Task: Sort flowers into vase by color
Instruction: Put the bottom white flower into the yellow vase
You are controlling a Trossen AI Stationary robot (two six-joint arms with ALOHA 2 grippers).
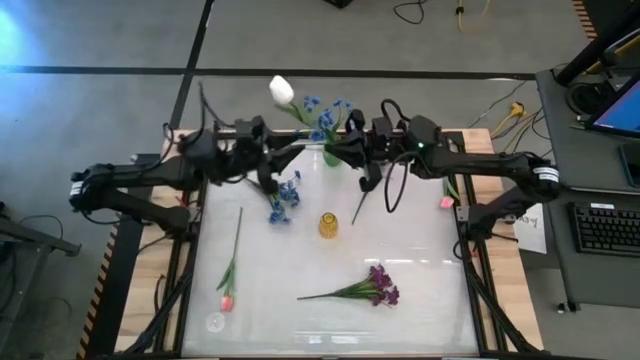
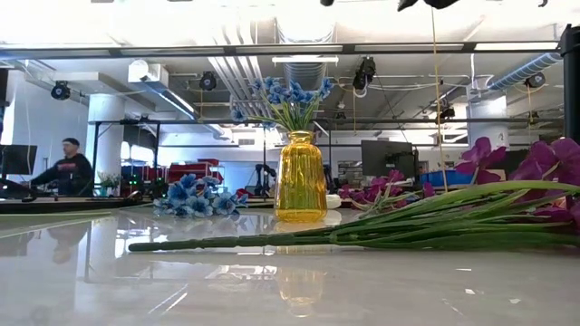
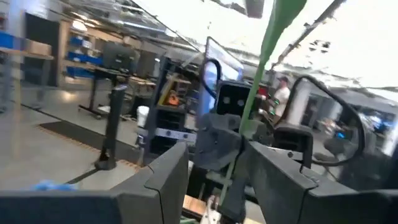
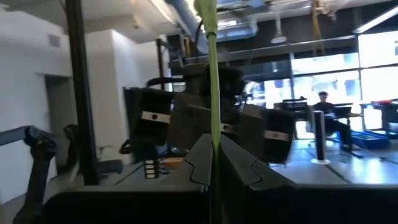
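Observation:
A white tulip-like flower (image 1: 281, 90) is up in the air over the table's far middle, its green stem slanting down between my two grippers. My right gripper (image 4: 211, 171) (image 1: 335, 150) is shut on that stem. My left gripper (image 3: 217, 180) (image 1: 297, 150) faces it from the left and is open. The stem (image 3: 241, 134) stands ahead of its fingers, touching neither. A blue bunch (image 1: 325, 115) stands in a greenish vase (image 1: 331, 156) at the far middle. The yellow vase (image 1: 328, 224) stands mid-table. My right gripper pinches the white flower's green stem (image 4: 213, 143) between its two shut fingers, below the bud. The fingers come about level from the table's right and lie across the stem. The stem stands steeply, with the bud on top and its lower part (image 1: 358, 208) hanging below the fingers.
On the table lie a loose blue bunch (image 1: 283, 200), a pink bud on a long stem (image 1: 227, 298) at the near left, and a purple sprig (image 1: 378, 287) at the near middle. Another pink piece (image 1: 446, 202) sits at the right edge. A person sits far off in the room (image 2: 68, 167).

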